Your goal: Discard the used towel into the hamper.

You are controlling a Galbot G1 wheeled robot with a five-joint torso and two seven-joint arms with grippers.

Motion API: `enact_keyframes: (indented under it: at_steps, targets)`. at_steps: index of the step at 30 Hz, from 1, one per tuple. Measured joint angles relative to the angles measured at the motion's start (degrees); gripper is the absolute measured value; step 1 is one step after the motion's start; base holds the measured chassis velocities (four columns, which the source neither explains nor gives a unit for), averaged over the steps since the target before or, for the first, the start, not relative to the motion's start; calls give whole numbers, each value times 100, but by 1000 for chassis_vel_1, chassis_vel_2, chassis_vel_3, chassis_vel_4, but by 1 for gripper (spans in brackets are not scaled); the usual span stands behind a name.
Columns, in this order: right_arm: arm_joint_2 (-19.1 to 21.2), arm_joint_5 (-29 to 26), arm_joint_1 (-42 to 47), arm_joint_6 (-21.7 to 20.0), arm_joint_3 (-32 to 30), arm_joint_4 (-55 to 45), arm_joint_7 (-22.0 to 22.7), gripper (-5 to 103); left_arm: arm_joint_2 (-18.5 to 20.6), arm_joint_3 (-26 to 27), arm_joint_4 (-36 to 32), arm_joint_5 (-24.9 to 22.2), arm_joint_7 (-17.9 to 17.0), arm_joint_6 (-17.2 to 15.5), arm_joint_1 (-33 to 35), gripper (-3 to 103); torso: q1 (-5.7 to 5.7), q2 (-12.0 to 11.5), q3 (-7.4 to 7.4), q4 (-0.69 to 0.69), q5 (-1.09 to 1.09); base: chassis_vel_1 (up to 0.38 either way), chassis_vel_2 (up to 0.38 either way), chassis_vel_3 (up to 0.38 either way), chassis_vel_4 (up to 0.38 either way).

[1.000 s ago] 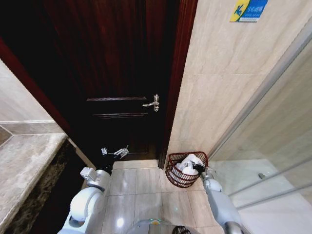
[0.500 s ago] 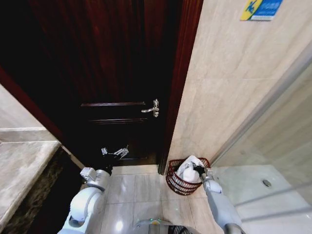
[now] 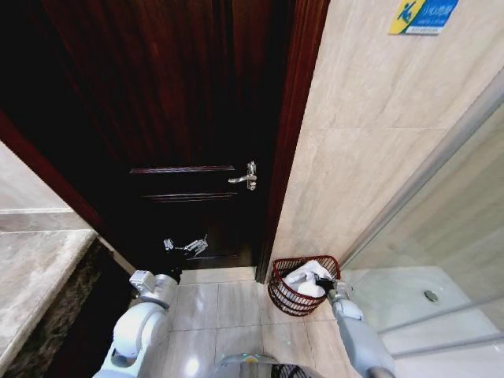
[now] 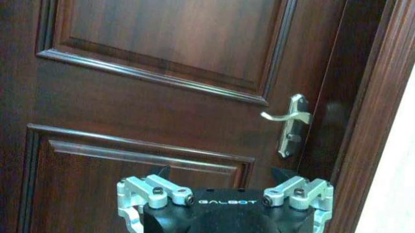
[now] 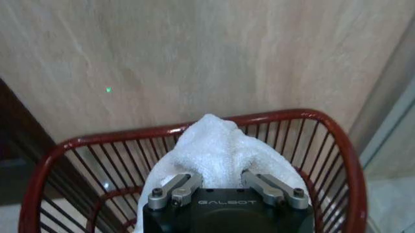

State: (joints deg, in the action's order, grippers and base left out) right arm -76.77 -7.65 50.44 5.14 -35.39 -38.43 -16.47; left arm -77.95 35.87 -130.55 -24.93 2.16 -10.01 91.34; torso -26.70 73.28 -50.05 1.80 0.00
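The hamper (image 3: 277,297), a dark red wire basket, stands on the floor against the beige wall, just right of the door frame. A white towel (image 3: 299,277) lies bunched inside it, its top about level with the rim. My right gripper (image 3: 321,279) reaches over the basket's right side and is shut on the towel. In the right wrist view the gripper (image 5: 219,178) pinches the towel (image 5: 211,141) within the hamper (image 5: 272,116). My left gripper (image 3: 187,246) hangs open in front of the door, and its left wrist view shows the gripper (image 4: 220,174) holding nothing.
A dark wooden door (image 3: 189,142) with a silver lever handle (image 3: 247,175) fills the middle. A stone counter (image 3: 31,276) lies at the left. A glass shower panel (image 3: 449,228) stands at the right. Pale floor tiles (image 3: 213,299) lie between my arms.
The head camera shifted a second ago, then held. The towel stood above the hamper's rim and has sunk lower into it with my right gripper. The left arm stayed still.
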Motion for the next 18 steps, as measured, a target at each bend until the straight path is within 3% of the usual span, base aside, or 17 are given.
enact_keyframes:
  at_steps: [12,18]
  targets:
    - [-186,447,-584,-325,69,774,-1,14,0,0,0,0,0,0,0,100,0,0,0,0,-1,0,0,0,0]
    - [-226,797,-866,-286,58,1212,25,14,0,0,0,0,0,0,0,100,-1,0,0,0,1,0,0,0,0]
